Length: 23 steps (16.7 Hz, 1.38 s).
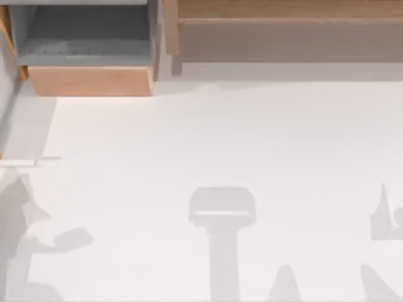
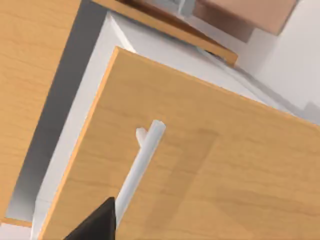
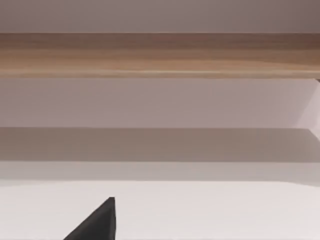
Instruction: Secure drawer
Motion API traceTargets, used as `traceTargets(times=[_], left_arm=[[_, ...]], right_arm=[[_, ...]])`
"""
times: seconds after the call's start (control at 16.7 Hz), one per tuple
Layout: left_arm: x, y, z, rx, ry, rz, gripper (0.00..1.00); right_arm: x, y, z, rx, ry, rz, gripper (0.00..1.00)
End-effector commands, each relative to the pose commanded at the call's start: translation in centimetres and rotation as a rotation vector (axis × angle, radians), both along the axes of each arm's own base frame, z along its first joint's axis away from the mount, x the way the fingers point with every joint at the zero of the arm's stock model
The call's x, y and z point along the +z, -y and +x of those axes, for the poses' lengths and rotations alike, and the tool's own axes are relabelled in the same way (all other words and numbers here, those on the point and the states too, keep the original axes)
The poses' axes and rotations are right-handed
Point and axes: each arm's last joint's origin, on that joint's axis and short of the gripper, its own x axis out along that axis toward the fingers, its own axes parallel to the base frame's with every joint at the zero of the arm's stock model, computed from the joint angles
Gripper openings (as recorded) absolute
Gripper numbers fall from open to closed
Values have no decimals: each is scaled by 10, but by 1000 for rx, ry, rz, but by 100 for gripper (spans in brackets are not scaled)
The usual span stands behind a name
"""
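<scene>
A wooden-fronted drawer stands pulled out of the cabinet at the far left of the white table, its grey interior out of the overhead camera's view and its front panel facing the near edge. In the left wrist view, the drawer front is seen at close range, with its white bar handle running across the panel and a dark fingertip of the left gripper just beside the handle's lower end; whether that gripper's jaws are apart or together cannot be told. The right gripper faces the cabinet's long wooden edge, its jaws likewise impossible to judge
</scene>
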Motion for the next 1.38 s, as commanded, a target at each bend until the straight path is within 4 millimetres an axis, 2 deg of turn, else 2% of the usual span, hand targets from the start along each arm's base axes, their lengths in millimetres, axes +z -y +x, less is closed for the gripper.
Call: traceTargets(times=[0.24,0.42,0.78,1.08,1.32,1.38], left_arm=[[4,-53,3,-17,168,273,100],[8,-77,3,-2,238,406,100],[9,-79,5,0,245,420,100],[8,-80,27,1,245,422,100],[8,-80,28,1,245,422,100],[8,-80,28,1,245,422,92]], right_arm=[[0,0,0,0,0,0,100],[0,0,0,0,0,0,100],[0,0,0,0,0,0,100],[0,0,0,0,0,0,100],[0,0,0,0,0,0,100],[0,0,0,0,0,0,100]])
